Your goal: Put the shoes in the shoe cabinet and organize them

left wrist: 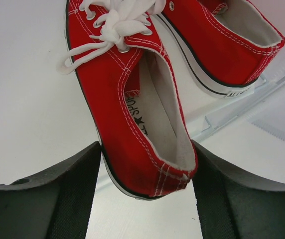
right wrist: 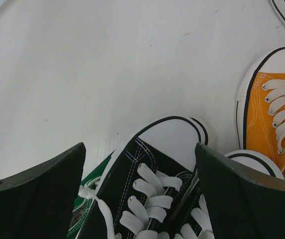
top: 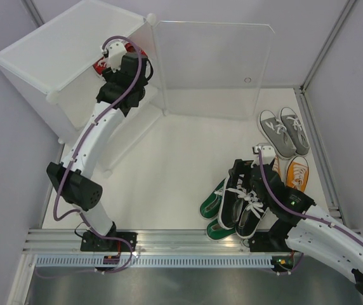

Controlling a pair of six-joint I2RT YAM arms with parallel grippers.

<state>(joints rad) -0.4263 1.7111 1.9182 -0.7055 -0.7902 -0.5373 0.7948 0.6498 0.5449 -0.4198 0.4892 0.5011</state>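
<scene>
1. The red shoes (left wrist: pixel 132 124) lie side by side on a shelf inside the shoe cabinet (top: pixel 42 57) at far left. I'd judge that pair nearly placed.
2. The left jaws straddle one red heel. I cannot tell whether they pinch it or sit loose.
3. The black shoes (top: pixel 245 206), green shoes (top: pixel 212 204), orange shoes (top: pixel 297 173) and grey shoes (top: pixel 284 131) sit on the worktop (top: pixel 169 165) at right, none shelved yet.
4. The right jaws hang wide apart over the black pair, grasping nothing.

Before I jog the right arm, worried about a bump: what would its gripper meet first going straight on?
Probably the black shoe, lying between its open fingers; depth is unclear.
</scene>
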